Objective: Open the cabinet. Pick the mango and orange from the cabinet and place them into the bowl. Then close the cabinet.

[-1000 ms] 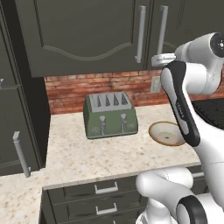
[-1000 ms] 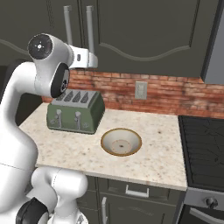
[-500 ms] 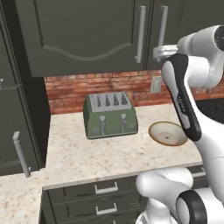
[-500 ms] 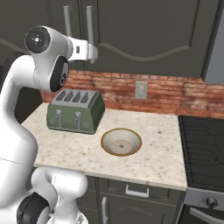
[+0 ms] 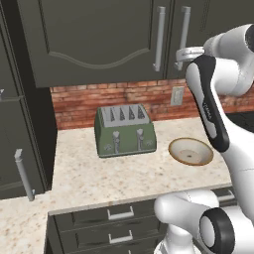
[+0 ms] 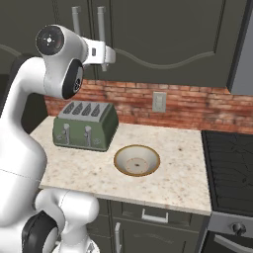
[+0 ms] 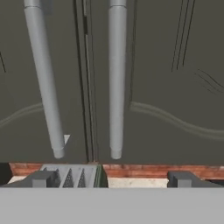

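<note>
The cabinet is a wide dark grey wall unit with both doors closed, so the mango and orange are hidden. Its two silver bar handles hang side by side at the centre seam. My gripper is open and holds nothing. It is level with the handles' lower ends, just in front of the doors, and the right handle lines up between its fingertips. The same gripper sits just in front of that handle. The cream, tan-rimmed bowl lies empty on the counter.
A green toaster stands on the speckled counter left of the bowl, under the handles. A tall dark cabinet flanks the left side and a stove the right. Drawers sit below the counter edge.
The hand has risen and moved closer to the cabinet doors, now level with the handles' lower ends. Its jaws stay wide. Bowl and toaster have not moved.
</note>
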